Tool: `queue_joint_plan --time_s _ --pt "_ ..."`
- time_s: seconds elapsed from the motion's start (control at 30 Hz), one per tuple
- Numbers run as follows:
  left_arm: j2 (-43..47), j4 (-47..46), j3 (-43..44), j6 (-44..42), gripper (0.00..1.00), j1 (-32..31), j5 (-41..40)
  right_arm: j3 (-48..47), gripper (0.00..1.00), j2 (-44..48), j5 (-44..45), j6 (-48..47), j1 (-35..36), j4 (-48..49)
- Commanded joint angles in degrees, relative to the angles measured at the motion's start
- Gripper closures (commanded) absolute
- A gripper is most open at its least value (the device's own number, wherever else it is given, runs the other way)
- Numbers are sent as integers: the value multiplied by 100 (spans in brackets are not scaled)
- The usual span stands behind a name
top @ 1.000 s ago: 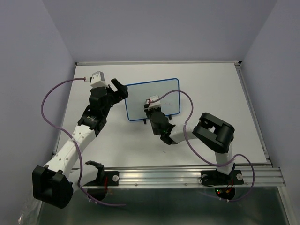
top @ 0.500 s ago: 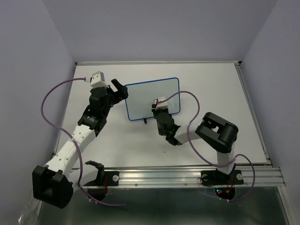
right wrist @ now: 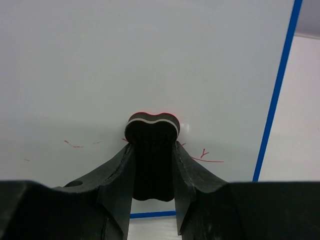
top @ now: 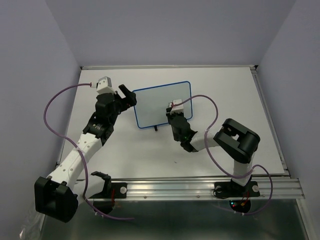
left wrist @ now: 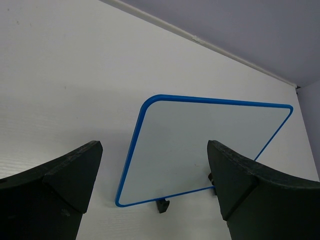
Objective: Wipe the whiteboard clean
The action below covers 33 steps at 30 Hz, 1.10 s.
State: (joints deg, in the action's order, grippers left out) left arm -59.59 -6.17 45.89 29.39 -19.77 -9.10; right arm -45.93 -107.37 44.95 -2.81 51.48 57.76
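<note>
Upper centre of frame, on white desk [top: 225, 95]: blue-framed rectangular whiteboard [top: 156, 102], long axis left-right. Right end effector [right wrist: 151, 150] clamps black eraser block [right wrist: 151, 131] against its surface; left end effector [top: 127, 96] spread wide, empty.

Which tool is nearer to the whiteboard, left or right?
Right. The right tool, holding the eraser, is over the whiteboard; the left tool hovers open beside its left edge.

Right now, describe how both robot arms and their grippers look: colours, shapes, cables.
The left arm and right arm mix white tubular links with blocky matte-black joint housings. The left gripper and right gripper have broad black wedge-shaped fingers. A thin purple cable loops along each arm to a small white-grey camera box at the wrist.
</note>
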Motion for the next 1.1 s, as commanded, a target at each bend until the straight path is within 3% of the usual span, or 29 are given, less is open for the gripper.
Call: queue_joint_plan --time_s 0.0,0.13,0.5,0.87,1.07 --pt "53 -165 69 -100 1 17 -21 23 99 208 -1188 -61 -42 -1" --pt "-17 -182 104 -100 1 17 5 -21 99 164 -1936 -220 11 -176" --pt "-131 -244 122 -82 1 17 93 -39 99 76 -2719 -624 11 -458" --pt "-149 -261 157 -82 1 17 154 -39 99 137 -375 -212 11 -45" --pt "-123 -261 148 -100 1 17 154 5 99 225 119 17 -42 -28"
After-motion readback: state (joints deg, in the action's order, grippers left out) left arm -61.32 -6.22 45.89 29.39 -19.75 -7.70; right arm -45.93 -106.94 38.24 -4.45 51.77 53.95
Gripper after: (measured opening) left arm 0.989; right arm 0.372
